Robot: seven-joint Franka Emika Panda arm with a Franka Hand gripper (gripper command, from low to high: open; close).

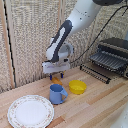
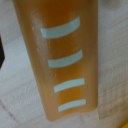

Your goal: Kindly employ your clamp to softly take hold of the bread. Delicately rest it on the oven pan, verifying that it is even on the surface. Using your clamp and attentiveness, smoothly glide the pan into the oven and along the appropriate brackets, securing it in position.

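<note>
End effector (image 1: 56, 73) sits low over the bread (image 1: 56, 79), fingers straddling it or nearly so. Jaw state: open, though hard to see. The exterior view is too coarse, and the wrist view shows only the bread (image 2: 62, 60) filling the frame, orange-brown with four pale stripes, no fingertips clearly visible.

Bread lies on the bench (image 1: 95, 105), roughly 12 o'clock from the mug (image 1: 57, 93) and 9–10 o'clock from the yellow bowl (image 1: 77, 87). Plate (image 1: 30, 110) is at 7 o'clock from the mug, out of the way.

Pan (image 1: 95, 72) sticks out in front of the oven (image 1: 114, 54), 2–3 o'clock from the bread.

Judgement: grasp step, not yet closed. To do it well:
- centre the fingers across the loaf's short axis, mid-length
- close gently, it looks soft
- lift straight up before moving, mug and bowl are near
- set it flat mid-pan, long side along the bars
</note>
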